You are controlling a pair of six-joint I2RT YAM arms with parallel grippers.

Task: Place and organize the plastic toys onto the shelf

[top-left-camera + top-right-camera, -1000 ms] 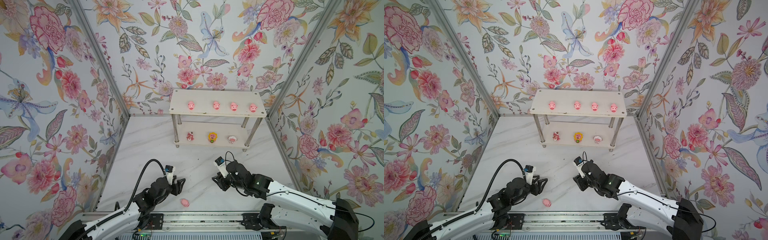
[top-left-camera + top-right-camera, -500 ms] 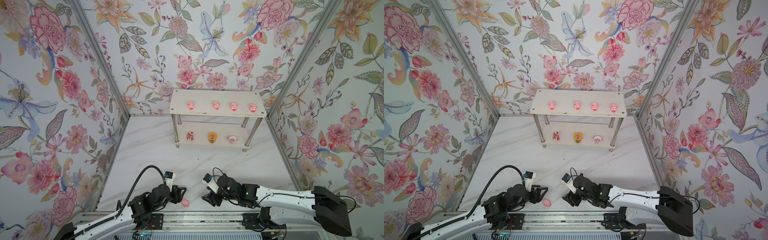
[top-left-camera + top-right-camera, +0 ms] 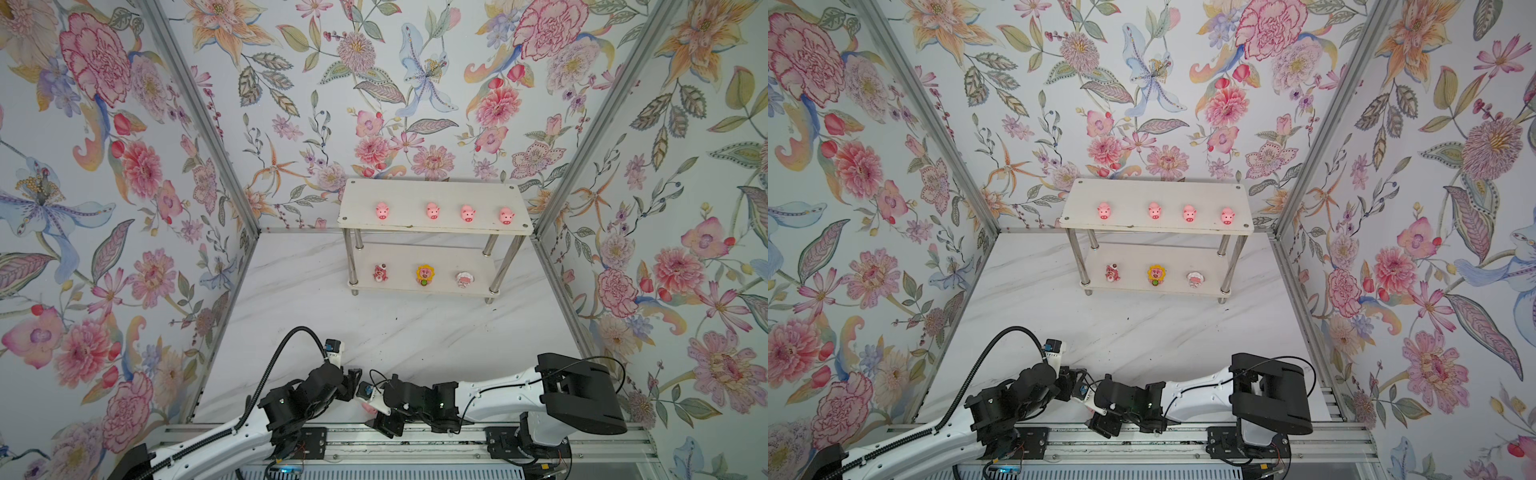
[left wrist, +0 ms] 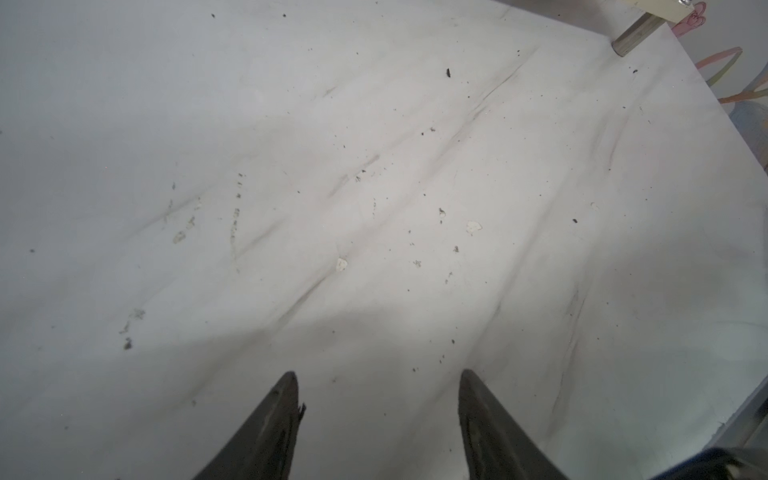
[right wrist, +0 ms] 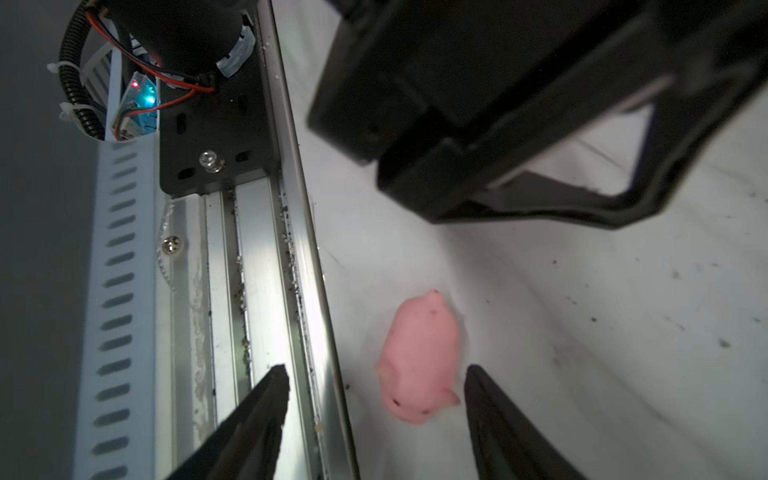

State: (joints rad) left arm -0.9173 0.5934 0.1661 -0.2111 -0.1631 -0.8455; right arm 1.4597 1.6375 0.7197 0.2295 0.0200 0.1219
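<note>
Near edge. The right pincer (image 5: 376, 370) hangs low with its jaws wide apart, nothing gripped. The last loose toy, a small plain pink plastic pig (image 5: 419, 357), lies on the white marble-patterned surface (image 3: 374, 324) between those jaws, close to one finger. The other finger hangs over the aluminium rail (image 5: 257, 291) at the surface's edge.

The left pincer (image 4: 378, 374) is just beside it, jaws moderately parted and empty, over bare surface.

Far end. The white two-tier shelf with chrome legs (image 3: 436, 193) stands against the back wall. Four pink pigs (image 3: 432, 210) stand in a row on its top tier. On the lower tier are the red-pink bear-like figure (image 3: 379, 273), the yellow-petalled figure (image 3: 425, 275) and the pink-and-white figure (image 3: 464, 279).

Step in hand, as I judge it: pickup of the final pig.

Next move calls for:
- shifting off the rail so both fingers reach the surface
- centring on the pig and closing
- lifting clear of the left arm and carrying the pig to the top row, probably into the wider gap after the leftmost pig
</note>
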